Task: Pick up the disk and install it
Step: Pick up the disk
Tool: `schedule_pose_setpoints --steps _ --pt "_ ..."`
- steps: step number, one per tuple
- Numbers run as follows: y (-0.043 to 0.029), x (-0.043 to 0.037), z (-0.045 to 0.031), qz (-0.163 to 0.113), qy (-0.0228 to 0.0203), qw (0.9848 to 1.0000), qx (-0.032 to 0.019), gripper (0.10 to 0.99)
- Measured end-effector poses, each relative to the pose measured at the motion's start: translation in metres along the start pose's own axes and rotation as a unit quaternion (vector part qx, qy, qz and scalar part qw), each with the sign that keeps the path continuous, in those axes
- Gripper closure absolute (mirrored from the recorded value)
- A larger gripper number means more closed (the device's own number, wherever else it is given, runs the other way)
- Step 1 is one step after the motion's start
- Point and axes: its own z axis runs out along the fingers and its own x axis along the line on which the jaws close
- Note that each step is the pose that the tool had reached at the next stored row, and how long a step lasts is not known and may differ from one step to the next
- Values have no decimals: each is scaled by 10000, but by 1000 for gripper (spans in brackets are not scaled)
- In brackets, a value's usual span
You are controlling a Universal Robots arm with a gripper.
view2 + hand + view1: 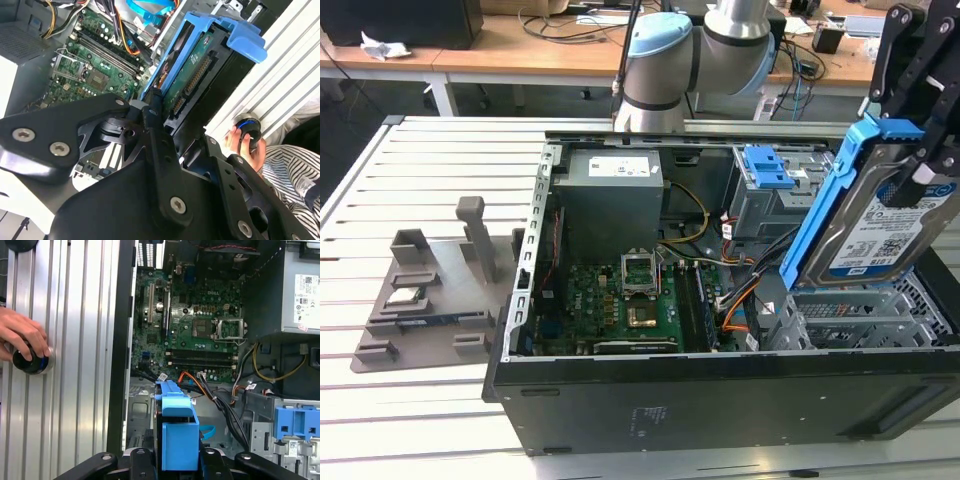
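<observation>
The disk [890, 225], a silver hard drive with a white-and-blue label in a blue carrier bracket, hangs tilted on edge above the metal drive cage [860, 315] at the exterior view's right. My gripper [923, 160] is shut on its upper end, black fingers on both flat sides. In the second wrist view the disk [200, 65] shows its green circuit-board side beyond my gripper [160, 112]. In the first wrist view the blue bracket of the disk [177, 435] sticks out between the fingers [142, 460], over the open computer case.
The open computer case [720, 400] holds a motherboard [620, 300], a grey power supply [615, 190], loose cables and a blue latch [767, 165]. A grey fixture [420, 290] lies at the exterior view's left. A person's hand [20, 332] holds a black knob [30, 360] on the slatted table.
</observation>
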Motion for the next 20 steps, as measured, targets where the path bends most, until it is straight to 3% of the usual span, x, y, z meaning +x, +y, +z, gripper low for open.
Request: schedule_pose_setpoints --steps 8,20 --pt "-130 5 16 0 0 10000 0 722" --pt "-221 10 177 0 0 10000 0 722"
